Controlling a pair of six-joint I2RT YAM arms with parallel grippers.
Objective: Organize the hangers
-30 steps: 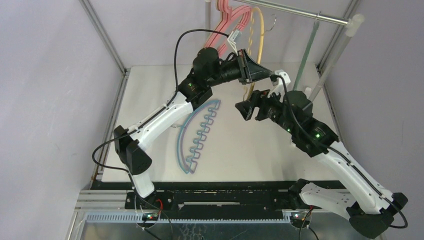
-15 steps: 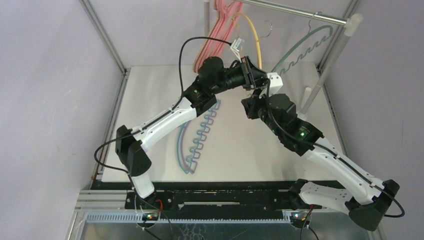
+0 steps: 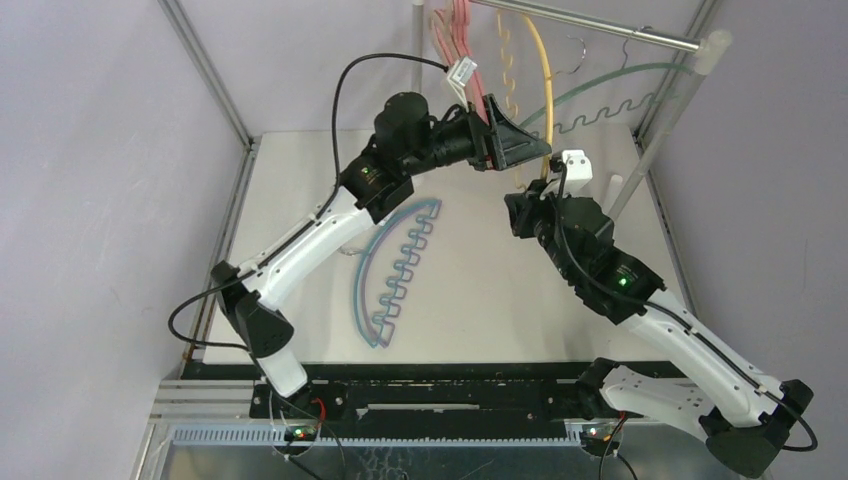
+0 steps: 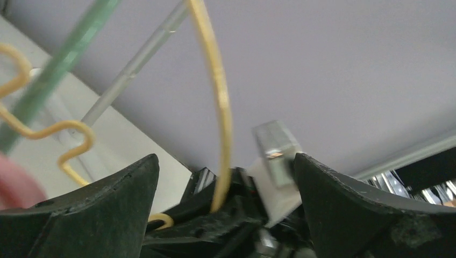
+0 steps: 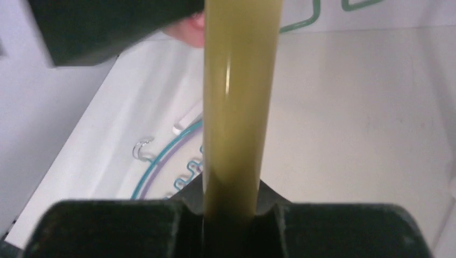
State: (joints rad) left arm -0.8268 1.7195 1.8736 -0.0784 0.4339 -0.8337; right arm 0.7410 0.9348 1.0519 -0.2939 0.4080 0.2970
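Two wavy-barred hangers [image 3: 393,272], one blue and one purple, lie nested on the table [image 3: 480,290], left of centre. The pink hangers [image 3: 460,30], the yellow hanger [image 3: 546,90] and the green hanger [image 3: 600,95] hang from the rail [image 3: 600,25] at the back. The right gripper [image 3: 525,205] is clamped on the yellow hanger's lower arc (its wrist view shows the bar seated between the fingers). The left gripper [image 3: 528,148] hovers just above, jaws wide apart, with the yellow arc passing between them, clear of both.
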